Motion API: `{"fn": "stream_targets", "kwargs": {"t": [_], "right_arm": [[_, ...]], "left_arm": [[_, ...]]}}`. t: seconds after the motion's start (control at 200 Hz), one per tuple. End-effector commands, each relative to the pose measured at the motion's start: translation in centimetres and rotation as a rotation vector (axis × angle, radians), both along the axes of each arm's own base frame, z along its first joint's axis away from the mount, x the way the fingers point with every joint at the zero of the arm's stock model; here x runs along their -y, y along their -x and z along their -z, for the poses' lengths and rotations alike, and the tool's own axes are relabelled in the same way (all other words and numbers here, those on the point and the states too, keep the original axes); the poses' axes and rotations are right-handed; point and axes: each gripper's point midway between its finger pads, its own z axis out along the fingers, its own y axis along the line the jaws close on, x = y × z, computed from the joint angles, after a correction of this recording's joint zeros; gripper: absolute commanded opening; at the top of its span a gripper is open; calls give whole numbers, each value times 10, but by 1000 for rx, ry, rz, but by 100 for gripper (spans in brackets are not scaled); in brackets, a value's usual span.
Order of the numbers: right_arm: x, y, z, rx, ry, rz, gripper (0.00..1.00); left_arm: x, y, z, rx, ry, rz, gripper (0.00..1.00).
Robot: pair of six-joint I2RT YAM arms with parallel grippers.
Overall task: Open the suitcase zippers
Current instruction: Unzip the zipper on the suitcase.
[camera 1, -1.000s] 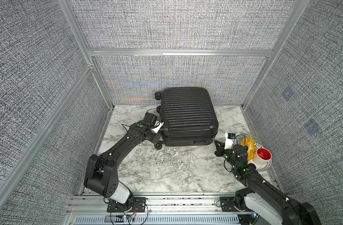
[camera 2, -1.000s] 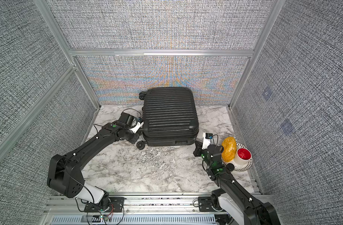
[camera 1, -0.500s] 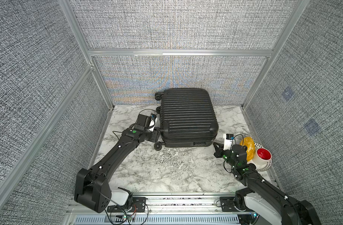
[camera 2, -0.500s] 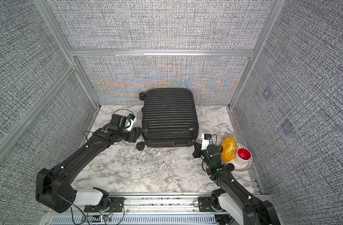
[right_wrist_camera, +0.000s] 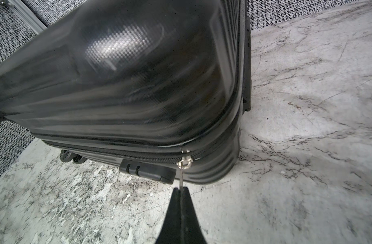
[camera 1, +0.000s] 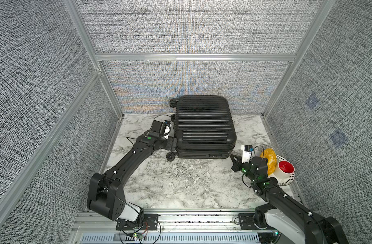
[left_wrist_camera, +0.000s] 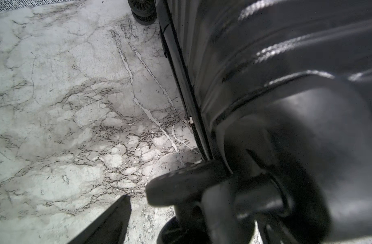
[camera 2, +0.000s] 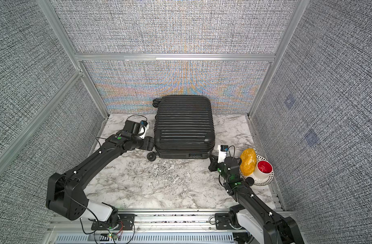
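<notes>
The black ribbed suitcase [camera 1: 204, 126] [camera 2: 183, 126] lies flat at the back of the marble table. My left gripper [camera 1: 173, 145] [camera 2: 151, 144] sits at its near-left corner, open, just above a wheel [camera 1: 170, 157]. In the left wrist view one finger [left_wrist_camera: 115, 219] stands clear of that blurred wheel [left_wrist_camera: 202, 190], and the other finger is hidden. The zippers run along the seam [left_wrist_camera: 187, 101] [right_wrist_camera: 117, 153]. My right gripper [right_wrist_camera: 181, 190] [camera 1: 233, 158] [camera 2: 211, 158] is shut on the metal zipper pull [right_wrist_camera: 181, 175], which hangs from the slider [right_wrist_camera: 185, 161] at the near-right corner.
A white plate [camera 1: 287, 182] at the right edge carries a red cup [camera 1: 285, 168] and a yellow ring-shaped thing [camera 1: 270, 160], close behind my right wrist. Grey fabric walls enclose the table on three sides. A combination lock [right_wrist_camera: 147, 171] sits below the zip.
My left gripper has opened and risen a little at the suitcase's side. The right gripper stays put, shut on the pull.
</notes>
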Motion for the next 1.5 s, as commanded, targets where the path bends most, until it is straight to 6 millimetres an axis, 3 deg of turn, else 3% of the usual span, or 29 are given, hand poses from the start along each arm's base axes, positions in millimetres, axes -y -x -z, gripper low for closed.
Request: {"fn": "stream_targets", "kwargs": {"t": [0.0,0.265,0.43,0.751,0.976,1.181,1.496], "right_arm": [[-6,0,-8,29,-15,-29,0],[-6,0,-8,28,-14,-30,0],[-4,0,-8,29,-11,-21,0],[25,-1,2,-7,17,148,0],[42,-1,-1,14,19,233,0],[51,-14,-10,41,23,243,0],[38,-48,-36,144,16,62,0]], "left_arm": [[3,-16,-10,57,12,-25,88],[2,-23,-8,59,-8,-37,63],[-3,-22,-8,62,-23,-51,54],[-7,-16,-5,58,-56,-27,44],[-8,-13,-5,58,-53,-15,43],[-6,-8,-7,63,-47,14,43],[-2,-2,-8,61,-25,44,42]]}}
